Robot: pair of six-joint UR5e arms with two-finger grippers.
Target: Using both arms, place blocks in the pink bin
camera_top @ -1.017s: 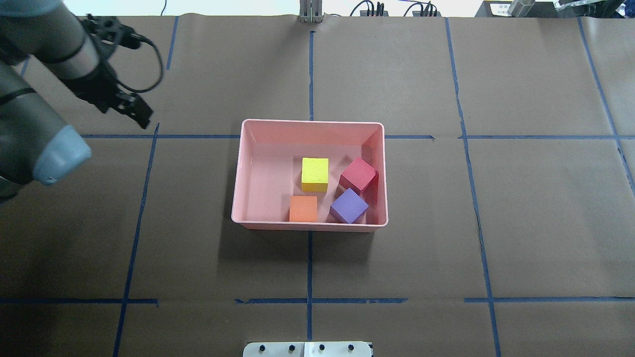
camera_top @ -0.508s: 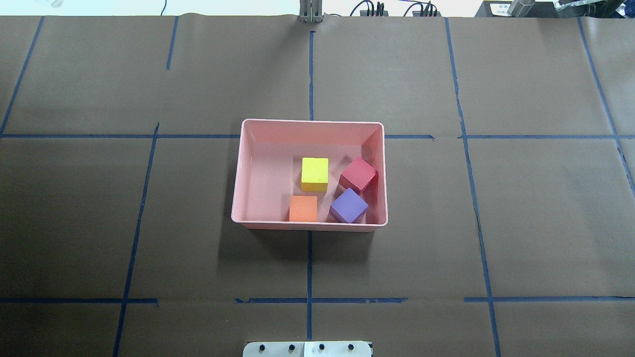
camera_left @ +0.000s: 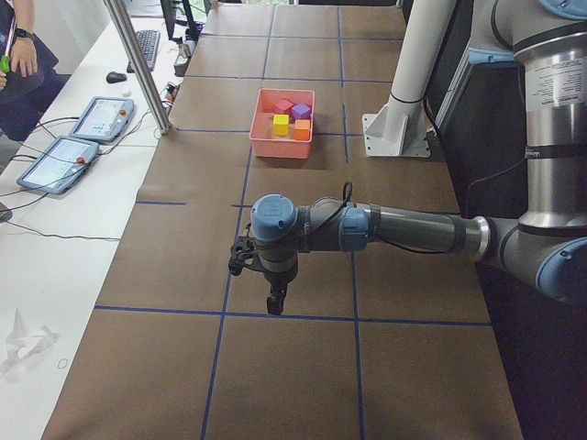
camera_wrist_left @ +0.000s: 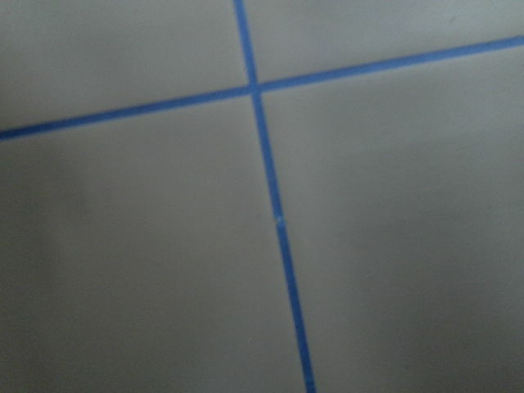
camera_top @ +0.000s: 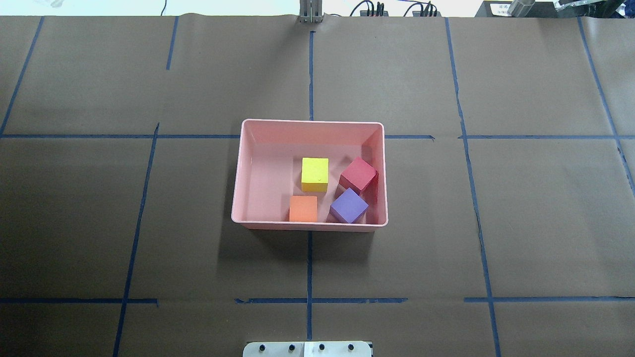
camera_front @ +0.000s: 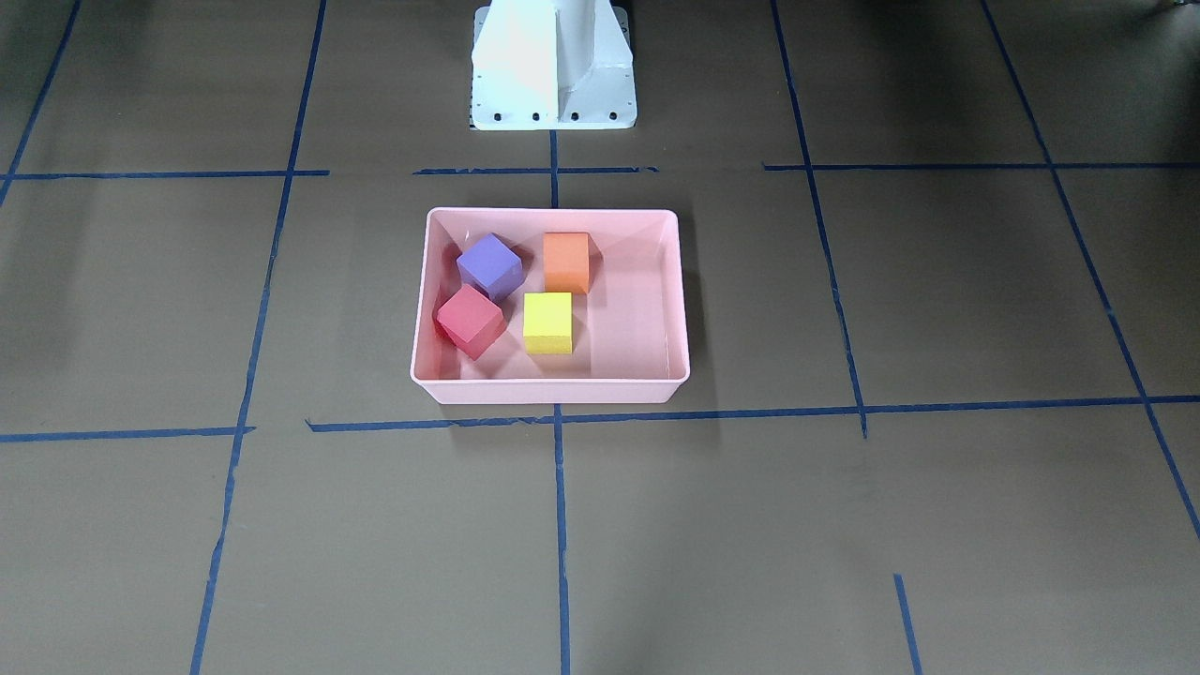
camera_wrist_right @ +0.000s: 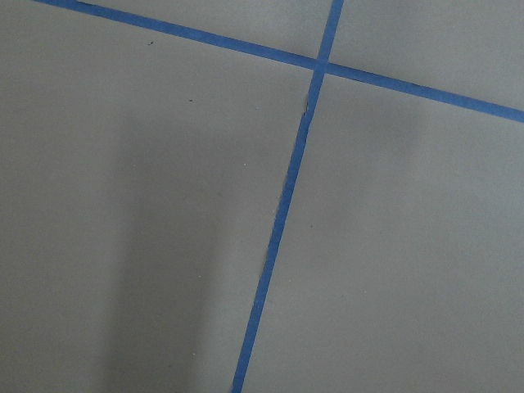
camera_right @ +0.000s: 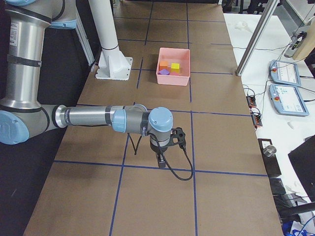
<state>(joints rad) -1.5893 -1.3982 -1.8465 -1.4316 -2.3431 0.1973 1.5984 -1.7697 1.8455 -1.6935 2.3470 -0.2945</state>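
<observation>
The pink bin [camera_top: 242, 173] sits mid-table and holds all the blocks: the yellow-green block [camera_top: 314, 174], the red block [camera_top: 357, 174], the purple block [camera_top: 349, 206] and the orange block [camera_top: 303, 208]. The bin also shows in the front view [camera_front: 682, 309]. Neither arm shows in the overhead or front view. My left gripper [camera_left: 273, 302] hangs over bare paper far from the bin in the exterior left view. My right gripper [camera_right: 161, 161] does the same in the exterior right view. I cannot tell whether either is open or shut.
Brown paper with blue tape lines [camera_top: 309, 267] covers the table. The white base pedestal [camera_front: 553, 66] stands behind the bin. Tablets [camera_left: 101, 117] and a metal post [camera_left: 138, 64] are along the side of the table. Both wrist views show only paper and tape.
My left arm, at the overhead view's upper left one second ago, has swung out of that view. The bin and blocks have not moved.
</observation>
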